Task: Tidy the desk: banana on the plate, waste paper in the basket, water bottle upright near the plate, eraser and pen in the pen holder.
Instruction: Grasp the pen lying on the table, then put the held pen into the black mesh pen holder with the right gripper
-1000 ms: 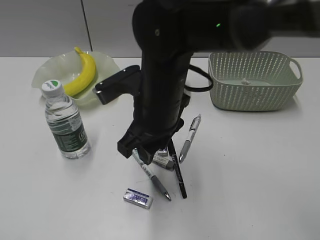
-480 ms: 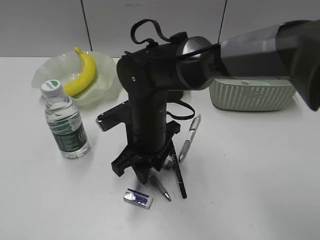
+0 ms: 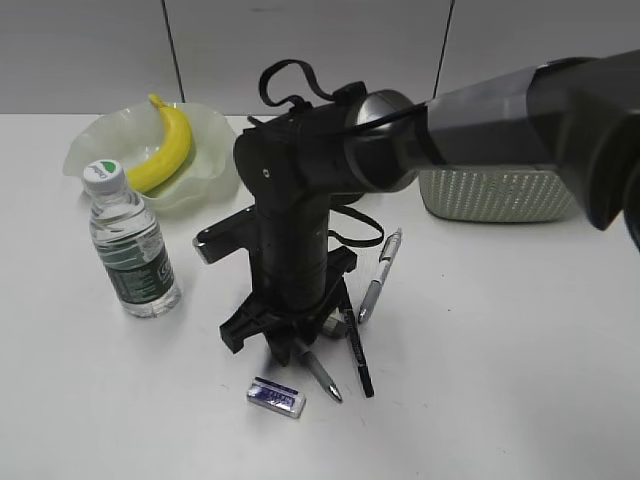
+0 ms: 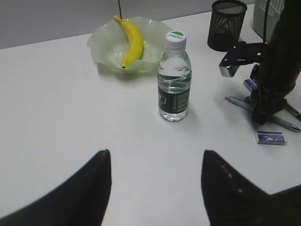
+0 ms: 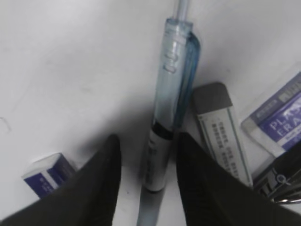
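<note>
Translucent blue-grey pen (image 5: 170, 117) – flat on desk (image 5: 70, 70) – between right gripper's (image 5: 148, 176) parted fingers.

white desk (image 3: 520, 340) bears plate (image 3: 215, 135), water bottle (image 3: 130, 250), pens (image 3: 378, 272), erasers (image 3: 276, 397)

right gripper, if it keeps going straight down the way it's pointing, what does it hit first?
Most likely the clear pen lying on the desk: the right gripper straddles its barrel, a finger on each side. A grey-ended eraser lies just beside it, so it may get brushed.

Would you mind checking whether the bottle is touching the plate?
Apart. The left wrist view shows bare desk between the bottle and the plate; the exterior view shows them overlapping only by perspective.
</note>
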